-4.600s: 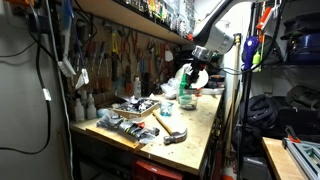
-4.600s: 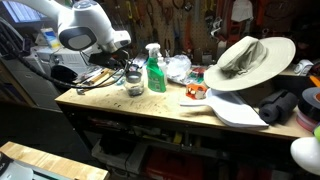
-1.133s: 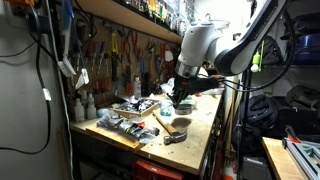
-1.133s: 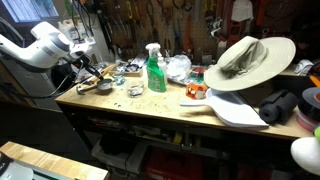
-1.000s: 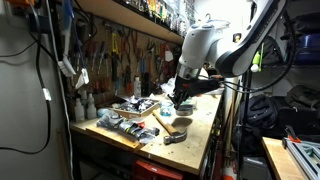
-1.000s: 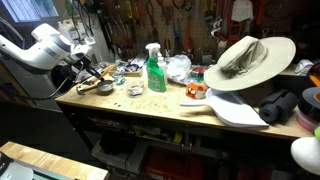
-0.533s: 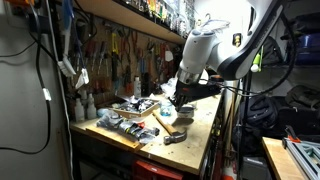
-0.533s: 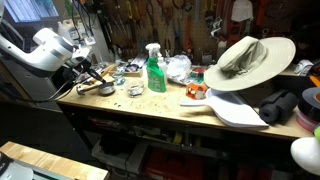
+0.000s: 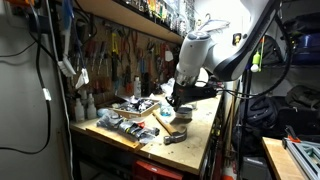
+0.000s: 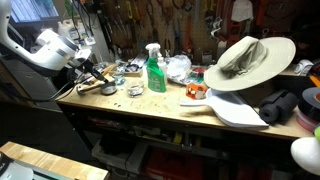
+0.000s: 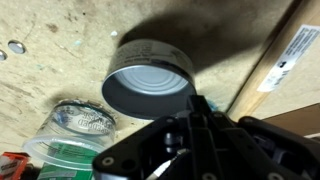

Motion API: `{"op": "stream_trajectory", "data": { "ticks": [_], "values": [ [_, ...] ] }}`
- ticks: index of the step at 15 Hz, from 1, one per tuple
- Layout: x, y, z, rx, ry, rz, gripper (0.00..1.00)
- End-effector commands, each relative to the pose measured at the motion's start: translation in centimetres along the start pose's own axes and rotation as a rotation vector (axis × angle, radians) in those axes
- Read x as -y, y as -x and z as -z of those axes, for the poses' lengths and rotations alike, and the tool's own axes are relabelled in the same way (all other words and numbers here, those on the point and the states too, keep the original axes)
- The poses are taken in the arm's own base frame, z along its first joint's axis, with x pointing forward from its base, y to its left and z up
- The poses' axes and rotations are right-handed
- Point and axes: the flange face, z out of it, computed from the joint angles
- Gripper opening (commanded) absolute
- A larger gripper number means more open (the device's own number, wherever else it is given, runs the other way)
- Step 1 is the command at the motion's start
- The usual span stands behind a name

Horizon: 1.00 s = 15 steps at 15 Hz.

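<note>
While the gripper hangs low over one end of a cluttered wooden bench, its dark body fills the bottom of the wrist view; its fingers are together, with the thin rim of a can in their hold.

Just past the gripper in the wrist view hangs the round metal can, just over bare wood, its open top facing the camera; in an exterior view the can hangs just beside the gripper, near the bench's end.

On one side of the can a hammer's wooden handle lies close by, with a white label on it. On the other side a small jar stands near the can, not touching; next to the jar is a spray bottle of green liquid. Beyond the can the wood lies open.

In both exterior views the bench is pale, scuffed wood; loose tools crowd one part; in one view a broad hat rests at the far end, well apart from the gripper. Hand tools hang on the wall behind; the room is a dim workshop.
</note>
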Motion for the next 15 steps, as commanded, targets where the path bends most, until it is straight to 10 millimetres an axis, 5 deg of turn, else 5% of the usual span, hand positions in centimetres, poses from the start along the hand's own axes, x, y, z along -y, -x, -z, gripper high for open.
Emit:
{"op": "stream_trajectory", "data": {
  "ticks": [1,11,12,15],
  "values": [
    [0.9,-0.5,-0.9,-0.008,0.019,-0.026,0.01],
    [3.4,-1.4,-1.8,0.007,0.007,-0.005,0.01],
    [3.5,-1.4,-1.8,0.012,0.003,-0.003,0.27],
    [3.0,-1.8,-1.3,0.011,-0.011,-0.001,0.41]
  ]
}}
